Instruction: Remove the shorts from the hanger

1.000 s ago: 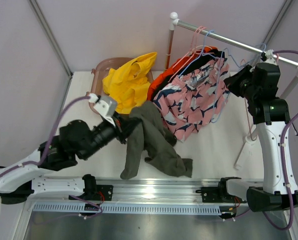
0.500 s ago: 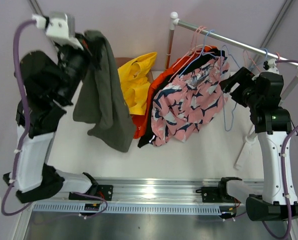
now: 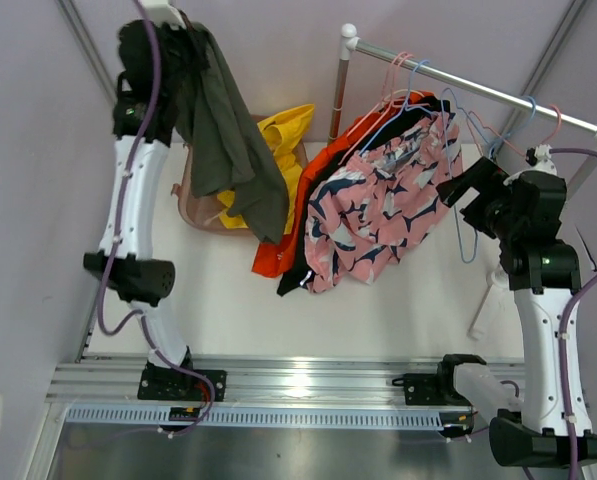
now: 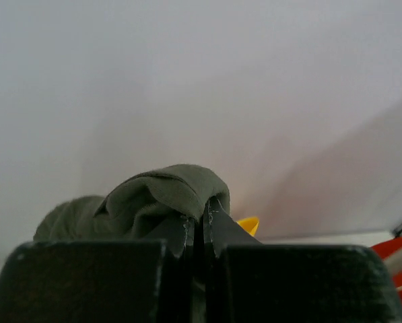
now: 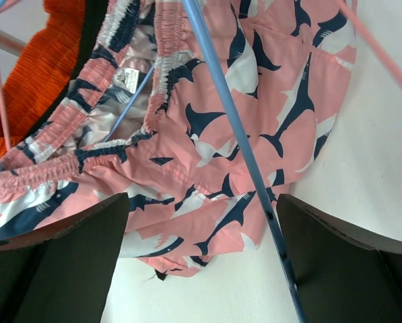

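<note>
1. Olive-green shorts are dangling from the left gripper, which is clamping them high above the table.
2. The right gripper is gaping wide, holding nothing, near the pink patterned shorts hanging from the rail.

Pale lilac walls around a white table, metal rail in front

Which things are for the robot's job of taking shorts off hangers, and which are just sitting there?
For the job: olive-green cloth shorts, pink shorts with navy-and-white pattern, bright orange shorts, plain black shorts, bright yellow shorts, thin blue wire hanger, see-through pink plastic tub.
Just sitting there: silver clothes rail, white tabletop.
</note>
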Controlling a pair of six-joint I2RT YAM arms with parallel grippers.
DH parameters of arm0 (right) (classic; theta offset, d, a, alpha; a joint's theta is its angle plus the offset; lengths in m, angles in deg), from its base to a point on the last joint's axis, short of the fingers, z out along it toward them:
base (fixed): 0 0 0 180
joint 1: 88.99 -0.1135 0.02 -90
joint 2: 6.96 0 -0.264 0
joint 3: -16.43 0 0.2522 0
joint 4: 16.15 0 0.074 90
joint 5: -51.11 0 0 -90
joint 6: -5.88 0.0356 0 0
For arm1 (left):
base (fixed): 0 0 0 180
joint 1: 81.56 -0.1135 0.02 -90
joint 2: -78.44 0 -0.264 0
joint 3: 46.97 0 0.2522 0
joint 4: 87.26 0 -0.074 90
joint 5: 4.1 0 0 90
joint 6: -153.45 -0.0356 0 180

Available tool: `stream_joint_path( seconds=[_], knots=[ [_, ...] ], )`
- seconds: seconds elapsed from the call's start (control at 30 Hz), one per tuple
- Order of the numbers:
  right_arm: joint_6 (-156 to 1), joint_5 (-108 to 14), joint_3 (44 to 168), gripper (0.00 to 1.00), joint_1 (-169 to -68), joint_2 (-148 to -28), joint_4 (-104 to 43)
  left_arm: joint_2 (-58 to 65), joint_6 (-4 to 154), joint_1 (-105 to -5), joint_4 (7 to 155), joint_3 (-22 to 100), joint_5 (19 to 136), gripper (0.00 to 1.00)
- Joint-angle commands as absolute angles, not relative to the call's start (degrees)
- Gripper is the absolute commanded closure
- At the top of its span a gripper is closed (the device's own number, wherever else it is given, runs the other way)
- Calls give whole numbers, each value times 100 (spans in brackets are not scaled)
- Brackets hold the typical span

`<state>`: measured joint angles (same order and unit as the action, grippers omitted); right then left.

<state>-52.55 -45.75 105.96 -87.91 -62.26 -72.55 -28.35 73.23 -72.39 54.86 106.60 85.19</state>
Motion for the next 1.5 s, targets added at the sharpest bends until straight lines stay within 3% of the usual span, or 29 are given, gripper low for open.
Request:
stream_joint_path(
  seconds=[0.0,0.03,0.07,0.1,0.17,0.33,0.5,0.8,0.97,1.17,1.3,1.37,1.4,1.47],
  knots=[
    [-5397,-4417,10850,1,-8776,-5899,-7350,-3509,7601,-7242,5930,10137,8229,100],
    [-5406,-4338,10929,1,-8776,-5803,-7420,-3599,7619,-7242,5677,10118,8256,94],
    [-5415,-4190,11017,1,-8776,-5750,-7491,-3687,7654,-7242,5492,10109,8265,57],
    [-5415,-4101,11174,1,-8776,-5697,-7613,-3749,7698,-7242,5325,10083,8204,34],
    [-5354,-3926,11290,1,-8776,-5487,-7702,-3688,7689,-7207,5061,9907,8028,1],
    [-4994,-4091,11457,1,-8776,-5187,-7457,-2293,7522,-6978,5445,7827,8458,1],
    [-4861,-4557,11755,1,-8785,-5599,-7105,53,7567,-6943,5902,5502,8213,1],
    [-4501,-4716,12125,1,-9267,-6478,-6043,2786,7294,-6925,5621,3090,7852,1],
    [-4790,-4040,12300,1,-10557,-7540,-5436,3379,7495,-6925,6026,2094,8001,1],
    [-4862,-3705,12951,7,-10903,-8534,-5260,3256,7479,-6917,6008,1900,8010,1],
    [-4835,-3582,12951,17,-10930,-8728,-5136,3370,7487,-6925,6123,1777,7993,1],
    [-4800,-3555,12890,33,-10921,-8773,-5075,3396,7505,-6925,6123,1759,7993,1],
    [-4782,-3529,12872,47,-10930,-8816,-5074,3431,7505,-6925,6123,1750,8001,1],
    [-4765,-3520,12802,60,-10930,-8843,-5040,3449,7496,-6925,6131,1733,8010,1]
  ],
)
